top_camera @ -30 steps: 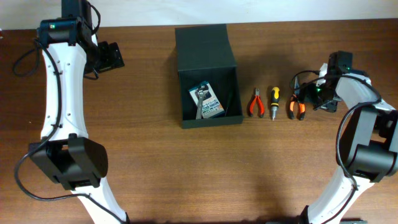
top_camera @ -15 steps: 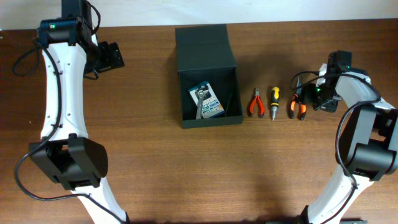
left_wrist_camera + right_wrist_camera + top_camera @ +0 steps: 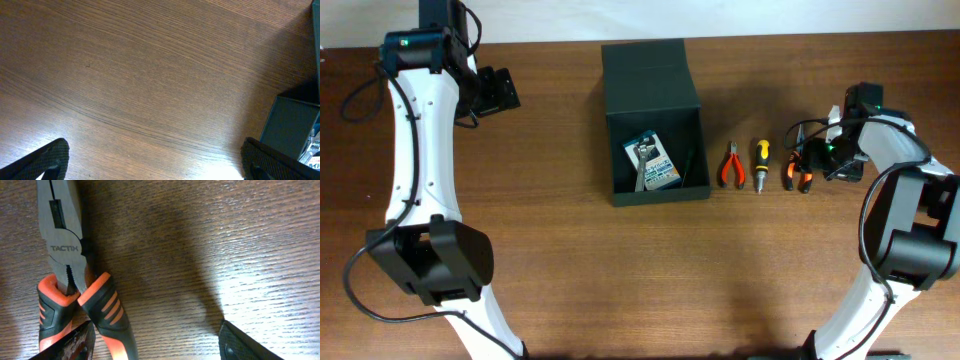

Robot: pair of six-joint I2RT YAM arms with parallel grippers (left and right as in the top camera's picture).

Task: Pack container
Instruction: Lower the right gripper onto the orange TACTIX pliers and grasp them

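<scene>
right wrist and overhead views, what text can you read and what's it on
"TACTIX": on the metal head of the orange-and-black pliers, right wrist view.
Print on the blue-and-white card pack inside the container: too small to read.
Nothing else legible.

Wooden tabletop (image 3: 620,280) bears three tools in a row, apart: small orange pliers (image 3: 731,166), yellow-handled screwdriver (image 3: 759,163), orange-black TACTIX pliers (image 3: 65,247). Blue-white card pack (image 3: 651,162) lies inside container (image 3: 645,75).

The wooden table (image 3: 150,75) is grained and faintly glossy; the pliers (image 3: 65,250) have dull grey metal jaws and ribbed grips; the container (image 3: 648,75) is matt.
</scene>
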